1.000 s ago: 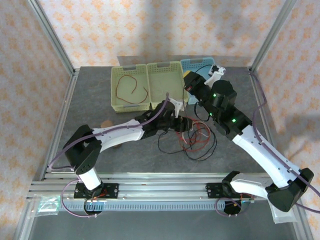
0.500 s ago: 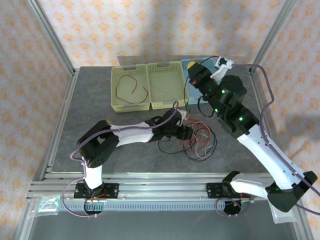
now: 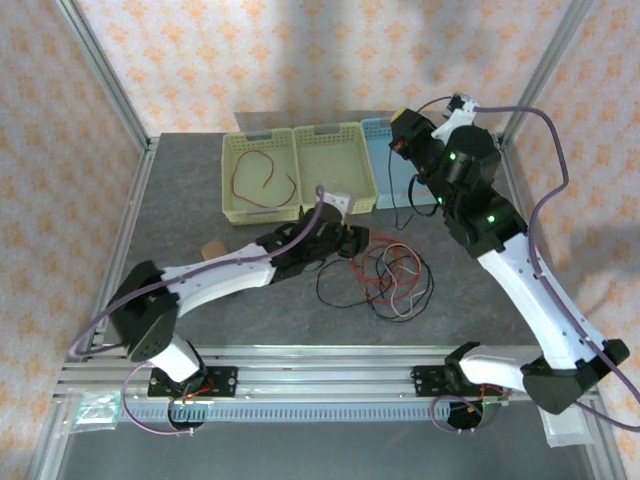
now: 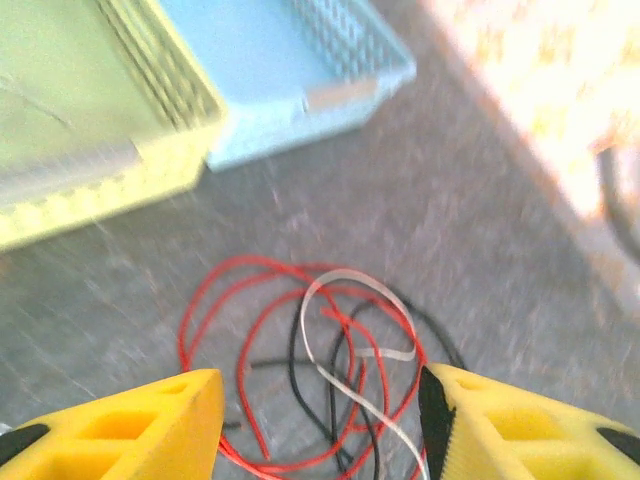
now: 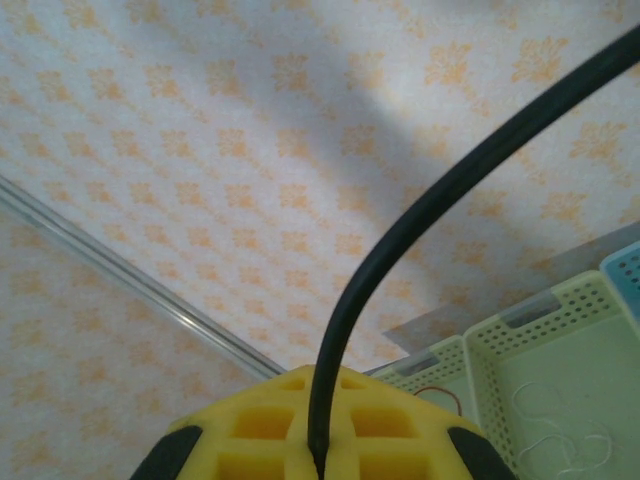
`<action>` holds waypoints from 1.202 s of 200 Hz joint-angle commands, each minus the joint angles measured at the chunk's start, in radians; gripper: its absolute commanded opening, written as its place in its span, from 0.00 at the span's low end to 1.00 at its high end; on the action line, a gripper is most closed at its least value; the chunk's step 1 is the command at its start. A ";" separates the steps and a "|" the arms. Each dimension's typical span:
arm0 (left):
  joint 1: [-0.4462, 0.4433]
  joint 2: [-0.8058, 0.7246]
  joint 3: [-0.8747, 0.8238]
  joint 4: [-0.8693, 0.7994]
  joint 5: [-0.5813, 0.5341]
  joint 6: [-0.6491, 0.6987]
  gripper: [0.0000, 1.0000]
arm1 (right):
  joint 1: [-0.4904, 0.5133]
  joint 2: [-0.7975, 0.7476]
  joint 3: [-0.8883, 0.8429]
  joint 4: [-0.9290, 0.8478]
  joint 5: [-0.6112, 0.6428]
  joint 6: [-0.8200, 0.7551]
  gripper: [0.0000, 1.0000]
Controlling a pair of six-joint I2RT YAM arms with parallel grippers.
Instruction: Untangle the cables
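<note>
Currently, the right gripper [image 5: 318,458] is clamped on a black cable [image 5: 430,200], held aloft. The left gripper [image 4: 320,425] stands spread over the tangle [image 4: 320,360]. One red cable [image 3: 262,178] lies in the green basket [image 3: 228,180]. A white one lies in the middle basket. The rest sits knotted on the table [image 3: 180,200].
</note>
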 commanded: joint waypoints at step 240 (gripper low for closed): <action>0.299 -0.262 -0.157 -0.047 0.039 -0.063 0.59 | -0.359 0.968 0.838 -0.190 -0.437 -0.200 0.00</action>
